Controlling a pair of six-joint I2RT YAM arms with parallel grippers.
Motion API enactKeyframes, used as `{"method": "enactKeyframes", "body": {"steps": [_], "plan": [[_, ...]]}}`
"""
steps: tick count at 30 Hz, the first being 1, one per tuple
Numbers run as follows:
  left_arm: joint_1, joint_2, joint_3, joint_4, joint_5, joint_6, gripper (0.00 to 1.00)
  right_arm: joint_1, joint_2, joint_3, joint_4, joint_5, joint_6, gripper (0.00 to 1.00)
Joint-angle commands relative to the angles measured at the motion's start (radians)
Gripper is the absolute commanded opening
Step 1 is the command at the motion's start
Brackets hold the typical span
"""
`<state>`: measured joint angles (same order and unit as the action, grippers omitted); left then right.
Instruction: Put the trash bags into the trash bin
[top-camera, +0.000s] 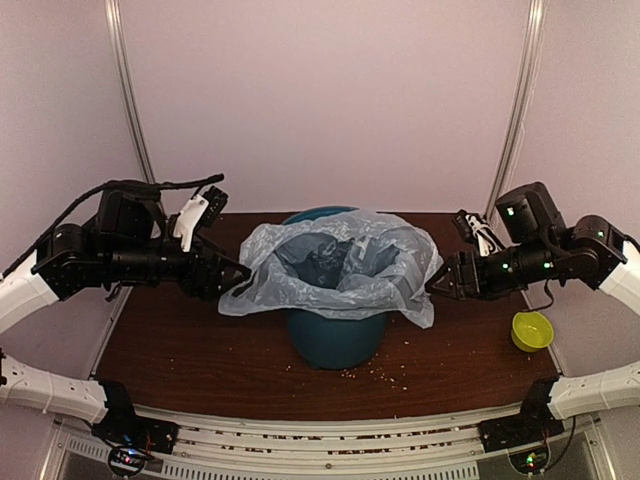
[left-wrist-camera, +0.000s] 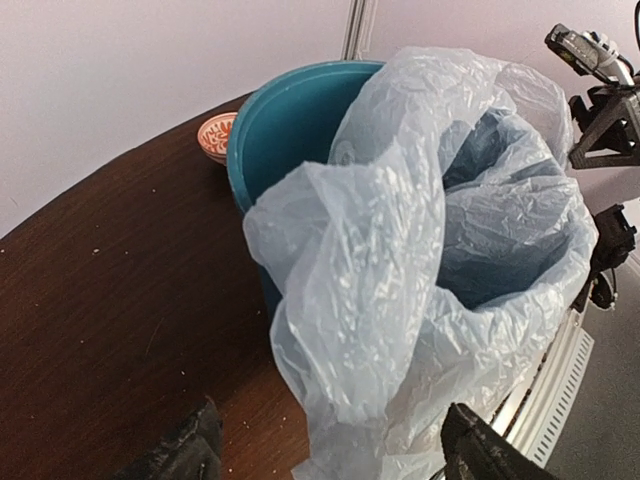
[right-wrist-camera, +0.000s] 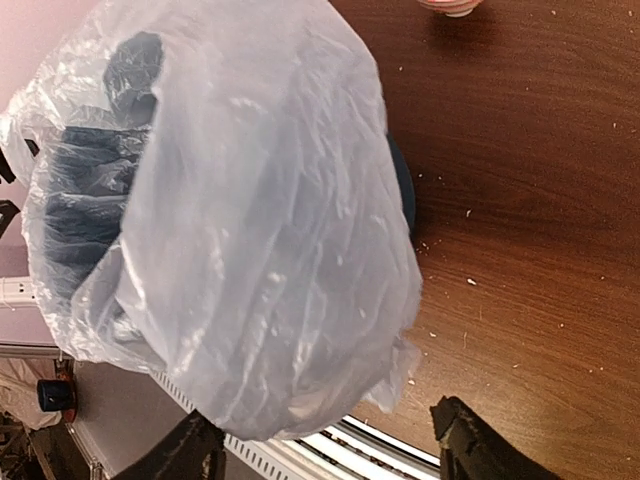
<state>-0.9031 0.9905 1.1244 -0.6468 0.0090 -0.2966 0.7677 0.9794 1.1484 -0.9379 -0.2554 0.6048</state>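
The teal trash bin (top-camera: 335, 340) stands in the middle of the brown table. The thin grey-blue trash bag (top-camera: 340, 265) lines it, its mouth spread wide and its edge folded out over the rim on both sides. My left gripper (top-camera: 232, 280) is at the bag's left flap. In the left wrist view its fingers (left-wrist-camera: 185, 455) stand far apart, with the bag (left-wrist-camera: 400, 300) hanging loose between them, not pinched. My right gripper (top-camera: 437, 283) is at the right flap. Its fingers (right-wrist-camera: 475, 445) are also wide apart, below the sagging bag (right-wrist-camera: 260, 250).
A lime-green bowl (top-camera: 532, 330) sits at the table's right edge, below the right arm. A small red-patterned bowl (left-wrist-camera: 215, 135) stands behind the bin. Crumbs (top-camera: 385, 373) lie scattered on the table in front of the bin.
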Motion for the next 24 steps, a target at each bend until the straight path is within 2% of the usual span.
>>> {"method": "enactKeyframes", "body": {"steps": [1, 6, 12, 17, 24], "plan": [[0.000, 0.052, 0.085, 0.118, -0.035, 0.028, 0.77, 0.000, 0.043, 0.159, 0.000, 0.042, -0.042, 0.77], [-0.001, 0.126, 0.214, 0.130, -0.034, 0.086, 0.78, 0.000, 0.168, 0.350, -0.070, 0.021, -0.114, 0.84], [-0.002, 0.268, 0.420, -0.024, -0.037, 0.186, 0.78, 0.000, 0.292, 0.515, -0.166, 0.152, -0.222, 0.85], [-0.022, 0.342, 0.528, -0.095, -0.069, 0.289, 0.79, -0.001, 0.353, 0.576, -0.204, 0.201, -0.294, 0.81], [-0.116, 0.467, 0.628, -0.180, -0.128, 0.413, 0.80, 0.000, 0.379, 0.539, -0.193, 0.245, -0.296, 0.73]]}}
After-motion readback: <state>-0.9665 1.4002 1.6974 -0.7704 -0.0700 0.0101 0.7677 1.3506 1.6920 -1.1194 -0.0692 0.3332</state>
